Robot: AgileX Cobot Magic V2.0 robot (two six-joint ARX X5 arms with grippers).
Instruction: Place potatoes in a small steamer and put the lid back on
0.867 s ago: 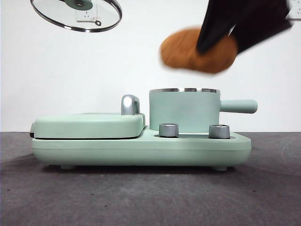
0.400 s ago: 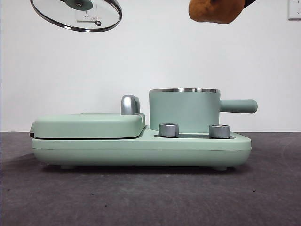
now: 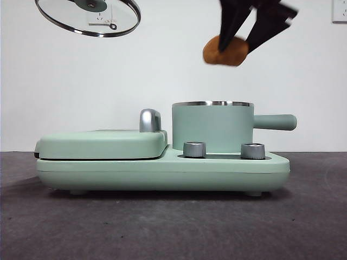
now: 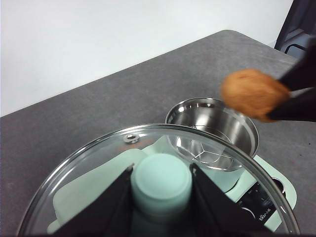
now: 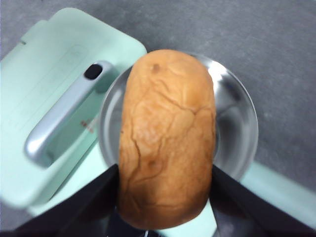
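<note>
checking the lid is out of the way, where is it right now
The lid hangs at the front view's upper left, held by its knob in the left gripper, high above the grill plate.

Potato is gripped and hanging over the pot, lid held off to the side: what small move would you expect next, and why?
Probably a straight descent of the right hand, lowering the potato into the small steamer. The right wrist view shows the potato over the open steel bowl, while the front view shows it well above the rim. The left hand holds the lid up, away from the pot.
</note>
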